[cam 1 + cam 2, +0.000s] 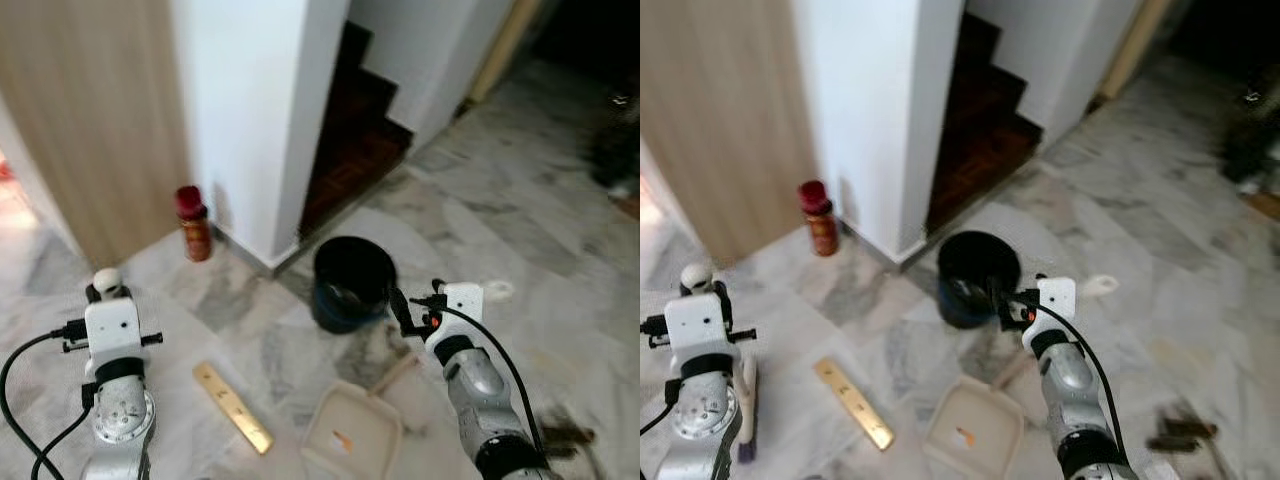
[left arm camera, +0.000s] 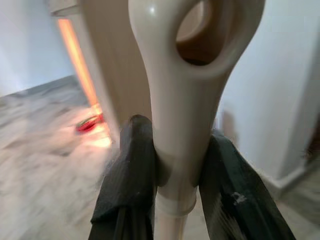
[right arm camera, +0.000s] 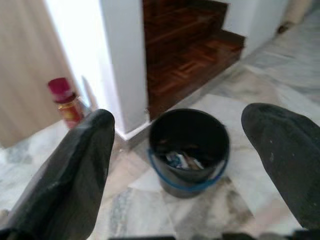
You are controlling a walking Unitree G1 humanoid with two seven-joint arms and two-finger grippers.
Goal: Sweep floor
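My left gripper (image 2: 176, 160) is shut on the beige broom handle (image 2: 182, 100), just below its hanging loop. In the head views this gripper (image 1: 107, 292) stands low on my left, and the handle (image 1: 746, 395) runs down beside the arm. A beige dustpan (image 1: 350, 432) lies on the marble floor between my arms, with a small orange scrap in it. My right gripper (image 1: 398, 302) hangs open above the dustpan's handle and points at the black bucket (image 3: 189, 145), which holds some rubbish. Dark debris (image 1: 565, 432) lies on the floor to my right.
A white wall corner (image 1: 255, 120) and dark wooden stairs (image 1: 355, 150) rise just behind the bucket. A red-capped bottle (image 1: 192, 222) stands by the wall, next to a wooden panel (image 1: 90, 110). A gold strip (image 1: 232, 406) lies on the floor. Open marble floor (image 1: 520, 220) stretches to the right.
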